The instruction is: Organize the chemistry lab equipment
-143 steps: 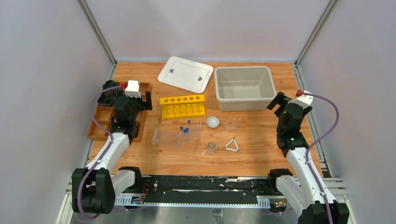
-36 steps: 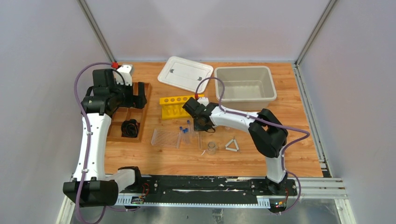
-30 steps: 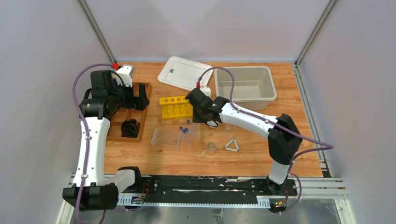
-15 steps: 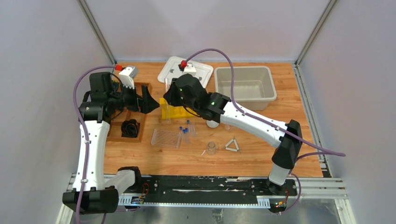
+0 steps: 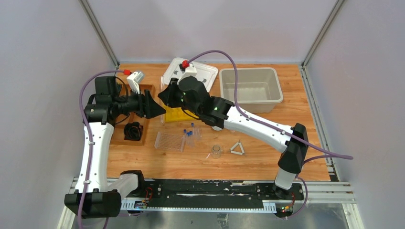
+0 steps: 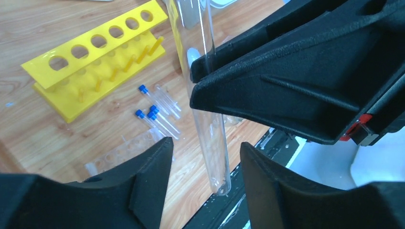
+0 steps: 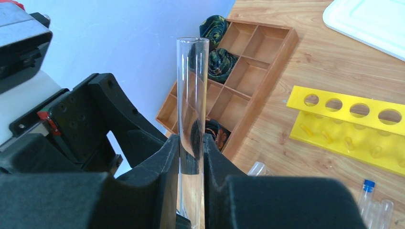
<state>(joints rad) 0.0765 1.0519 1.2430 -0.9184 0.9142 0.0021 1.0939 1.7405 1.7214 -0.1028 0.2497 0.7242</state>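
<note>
My right gripper (image 7: 191, 143) is shut on a long clear glass tube (image 7: 192, 86) and holds it upright above the table's left middle. My left gripper (image 6: 204, 143) is open. Its jaws stand on either side of the tube's (image 6: 205, 95) lower part, with a gap on both sides. In the top view the two grippers meet by the tube (image 5: 164, 109). Blue-capped tubes (image 5: 190, 135) lie next to the clear plastic rack (image 5: 169, 141). A small beaker (image 5: 216, 151) and the white triangle (image 5: 237, 148) sit nearer the front. The white dome (image 5: 217, 127) peeks out under the right arm.
A yellow tube rack (image 5: 184, 113) stands behind the blue-capped tubes, partly hidden by the right arm. A wooden compartment tray (image 5: 143, 125) with a dark bundle (image 5: 133, 130) lies at the left. A grey bin (image 5: 248, 88) and a white lid (image 5: 206, 72) sit at the back.
The right arm has lifted the long tube off the table and carried it left and back. The left gripper has swung in towards it and its jaws have narrowed around the tube's lower part.
</note>
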